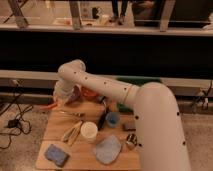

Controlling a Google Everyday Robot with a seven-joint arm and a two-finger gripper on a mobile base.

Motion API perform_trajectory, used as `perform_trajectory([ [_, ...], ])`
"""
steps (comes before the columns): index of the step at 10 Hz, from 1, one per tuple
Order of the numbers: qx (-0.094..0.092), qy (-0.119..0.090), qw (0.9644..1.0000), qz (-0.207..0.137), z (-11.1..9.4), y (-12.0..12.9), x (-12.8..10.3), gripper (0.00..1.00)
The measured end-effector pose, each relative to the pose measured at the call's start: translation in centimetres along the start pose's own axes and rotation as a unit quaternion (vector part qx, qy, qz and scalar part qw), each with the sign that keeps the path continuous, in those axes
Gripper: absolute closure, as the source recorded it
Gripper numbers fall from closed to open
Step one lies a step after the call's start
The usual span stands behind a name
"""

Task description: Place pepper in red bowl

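**A:** Where is there open room on the surface (52,133)?

**B:** Left of the white cup (89,131), past the tan utensils, bare wood runs out to the left edge. The strip in front of the cup, along the near edge, is more crowded.

**A:** And the gripper?

**B:** The gripper (63,99) hangs low over the far left corner, behind and left of the white cup. It is shut, but I cannot tell whether it holds anything.

**A:** The pepper?

**B:** The pepper (48,106) is a small orange-red piece at the left edge, behind and left of the cup and just beside the gripper. I cannot tell if the two touch.

**A:** Containers?

**B:** The red bowl (89,93) sits behind the white cup near the far edge. The arm (100,86) partly covers it, so its inside is hidden. A blue cup (113,119) stands right of the white cup.

**A:** Anything in the way?

**B:** Tan utensils (72,133) lie just left of the white cup. A blue sponge (56,154) lies in front and to its left, and a grey cloth (107,149) in front and to its right.
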Motion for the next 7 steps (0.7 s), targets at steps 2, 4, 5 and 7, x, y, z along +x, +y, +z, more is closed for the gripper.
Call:
perform_trajectory([
  [2, 0.020, 0.017, 0.9996, 0.012, -2.2, -2.5, 2.4, 1.00],
  [4, 0.033, 0.030, 0.9984, 0.035, -4.2, -2.3, 5.1, 1.00],
  [5, 0.037, 0.034, 0.9976, 0.047, -4.8, -1.8, 6.0, 1.00],
  [7, 0.045, 0.042, 0.9953, 0.074, -5.7, -0.5, 8.5, 1.00],
])
